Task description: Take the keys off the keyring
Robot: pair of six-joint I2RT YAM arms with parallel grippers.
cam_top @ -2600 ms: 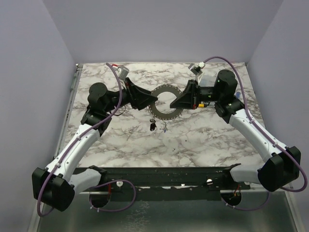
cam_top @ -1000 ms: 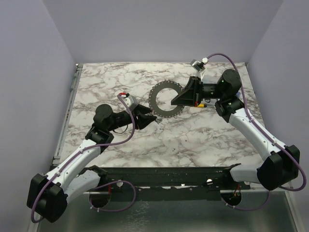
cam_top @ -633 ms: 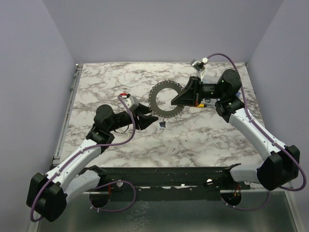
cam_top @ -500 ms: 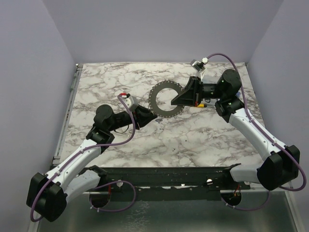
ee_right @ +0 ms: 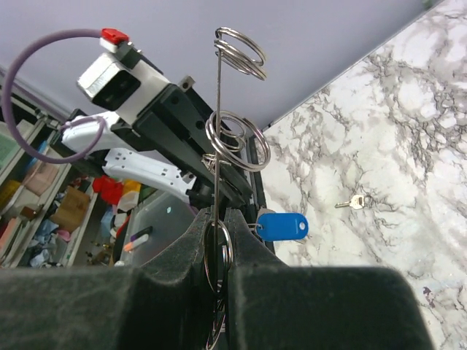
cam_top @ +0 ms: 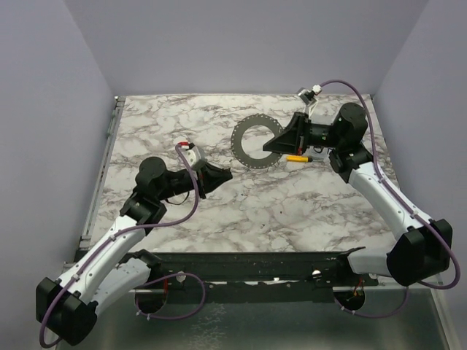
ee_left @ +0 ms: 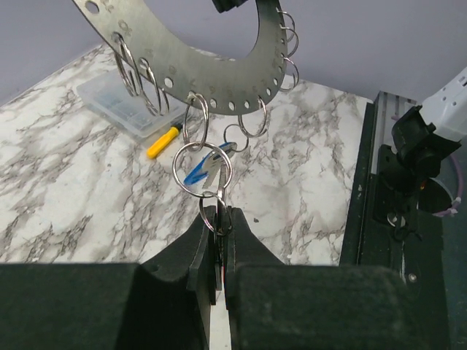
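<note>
The keyring (cam_top: 236,144) is a flat grey toothed disc with a wide hole, held off the table at the back. My right gripper (cam_top: 276,146) is shut on its right rim; in the right wrist view the keyring (ee_right: 219,109) stands edge-on between the jaws of the right gripper (ee_right: 217,213). Chained split rings hang from the keyring (ee_left: 182,65). My left gripper (ee_left: 219,216) is shut on the lowest small split ring (ee_left: 217,208), with a dark piece pinched below it. A blue-headed key (ee_left: 195,173) hangs on the larger ring above. In the top view the left gripper (cam_top: 228,173) sits front-left of the keyring.
A yellow-handled tool (cam_top: 297,157) lies under the right gripper. A clear compartment box (ee_left: 120,102) sits behind the yellow tool (ee_left: 163,141). One loose silver key (ee_right: 352,202) lies on the marble. The table's black front rail (cam_top: 248,264) runs between the arm bases.
My left gripper has shut on the small split ring and drawn slightly back to the left. The right gripper has carried the keyring a little farther back and right.
</note>
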